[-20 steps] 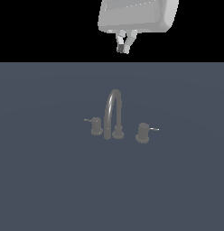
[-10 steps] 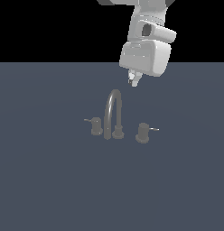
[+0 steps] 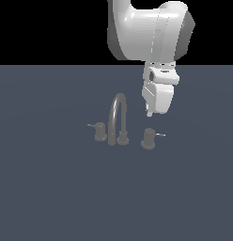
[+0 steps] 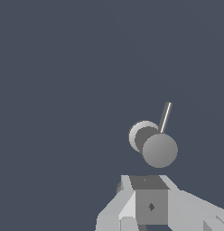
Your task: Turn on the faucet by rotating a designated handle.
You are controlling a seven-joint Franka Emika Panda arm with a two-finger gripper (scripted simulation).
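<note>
The faucet (image 3: pixel 117 117) is dull grey, with a tall arched spout on a round base between two short knobs. The handle (image 3: pixel 148 138) is the larger knob on the exterior view's right, its thin pale-tipped pin (image 3: pixel 160 135) pointing right. My gripper (image 3: pixel 149 113) hangs just above this knob without touching it. In the wrist view the handle (image 4: pixel 155 148) shows end-on, with its pin (image 4: pixel 165 116) sticking out past it. My gripper (image 4: pixel 147 180) sits close beside the knob, fingers pressed together and holding nothing.
The smaller, darker knob (image 3: pixel 99 132) stands on the exterior view's left of the spout, pin pointing left. All parts rest on a flat blue-grey surface (image 3: pixel 52 188). The arm's bulky white links (image 3: pixel 151 33) hang above the handle.
The arm has come down and toward the exterior view's right, from above the spout to just over the right-hand knob. The faucet parts have not moved.
</note>
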